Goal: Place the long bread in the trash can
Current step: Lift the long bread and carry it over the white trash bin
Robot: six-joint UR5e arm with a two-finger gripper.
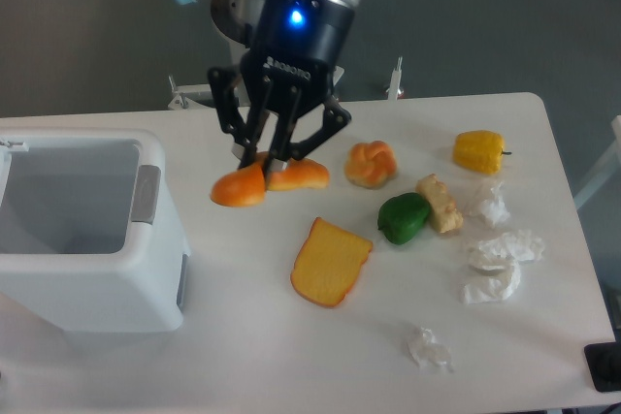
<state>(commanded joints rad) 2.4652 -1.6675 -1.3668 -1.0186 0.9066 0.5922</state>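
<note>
bread: long bread hangs clear of the table, just right of the can and not yet over it.
grip: gripper jaws closed on the bread near its middle; both ends stick out sideways.
step: carry to the can. Judgement: keep height above the rim, centre the bread over the opening, release only once both ends are inside the walls.
risk: bread lies roughly level; a tilt could catch an end on the rim.
bread surface: smooth, glossy orange-gold plastic, rounded ends.
can: white, boxy, rounded corners, grey inner walls, grey latch on its right side.
nearby: knotted bun, flat toast, green pepper, yellow pepper, crumpled paper.
</note>
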